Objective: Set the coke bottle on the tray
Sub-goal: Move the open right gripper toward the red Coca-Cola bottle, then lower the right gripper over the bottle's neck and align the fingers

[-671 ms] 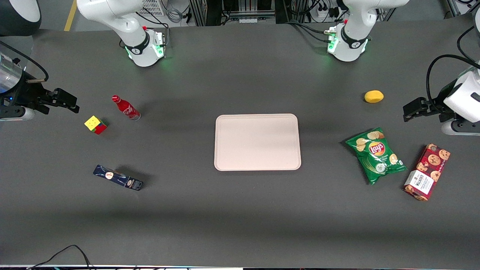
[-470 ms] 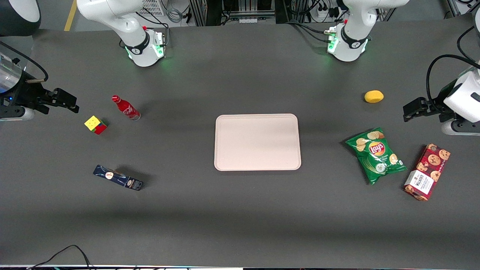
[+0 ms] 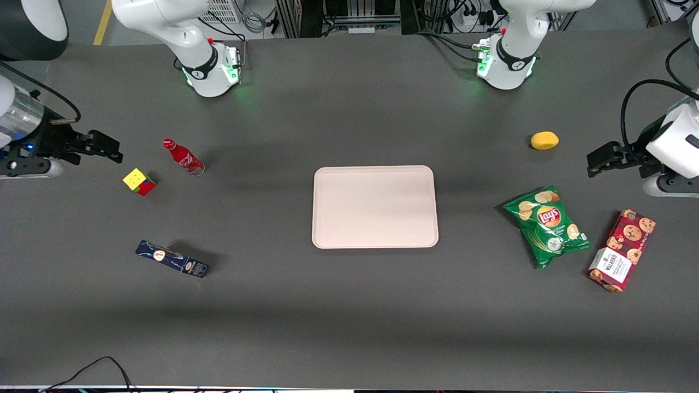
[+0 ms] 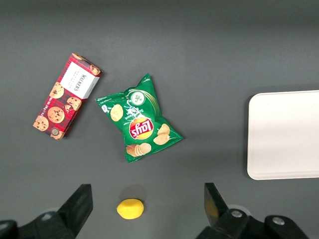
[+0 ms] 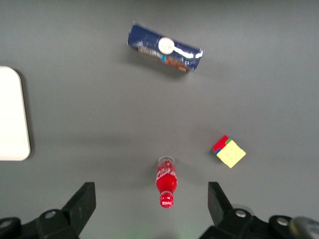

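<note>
The bottle [image 3: 183,156] stands on the table [image 3: 349,316], toward the working arm's end, well apart from the tray [image 3: 374,207] in the middle. The cube [image 3: 139,181] is just beside the bottle, a little nearer to the front camera. The blue box [image 3: 172,258] lies nearer still. The gripper [image 3: 106,147] is in the air above the table, near the cube and the bottle, touching nothing. Its two fingers [image 5: 82,201] are spread wide and hold nothing.

White glossy arm links, black joint bands, green lights at the bases. Black gripper [image 3: 104,146], fingers [image 5: 82,201] wide apart; black cable loops.
</note>
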Robot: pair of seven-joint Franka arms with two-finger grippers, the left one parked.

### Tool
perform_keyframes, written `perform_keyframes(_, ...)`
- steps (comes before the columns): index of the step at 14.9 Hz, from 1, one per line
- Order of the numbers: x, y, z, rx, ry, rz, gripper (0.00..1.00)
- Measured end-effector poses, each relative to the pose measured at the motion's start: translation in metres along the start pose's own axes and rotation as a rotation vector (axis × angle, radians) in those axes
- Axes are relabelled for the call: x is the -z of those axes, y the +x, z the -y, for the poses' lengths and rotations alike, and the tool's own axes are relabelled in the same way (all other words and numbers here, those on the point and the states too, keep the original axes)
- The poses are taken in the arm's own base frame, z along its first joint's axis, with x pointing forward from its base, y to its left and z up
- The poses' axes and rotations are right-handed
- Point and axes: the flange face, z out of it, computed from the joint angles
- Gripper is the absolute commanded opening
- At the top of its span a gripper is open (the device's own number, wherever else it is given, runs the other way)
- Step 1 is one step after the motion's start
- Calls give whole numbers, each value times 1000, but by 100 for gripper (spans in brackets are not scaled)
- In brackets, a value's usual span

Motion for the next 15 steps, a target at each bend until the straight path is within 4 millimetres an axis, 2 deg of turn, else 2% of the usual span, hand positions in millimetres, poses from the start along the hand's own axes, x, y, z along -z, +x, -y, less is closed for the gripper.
perform_keyframes(3,-38,-18,-1,6,14,24,100)
perform_keyframes(6,-75,-54,-1,19,35,23,100)
perform_keyframes(10,-109,-95,0,46,33,-1,100)
perform_keyframes(15,-162,-116,4,73,15,-27,100)
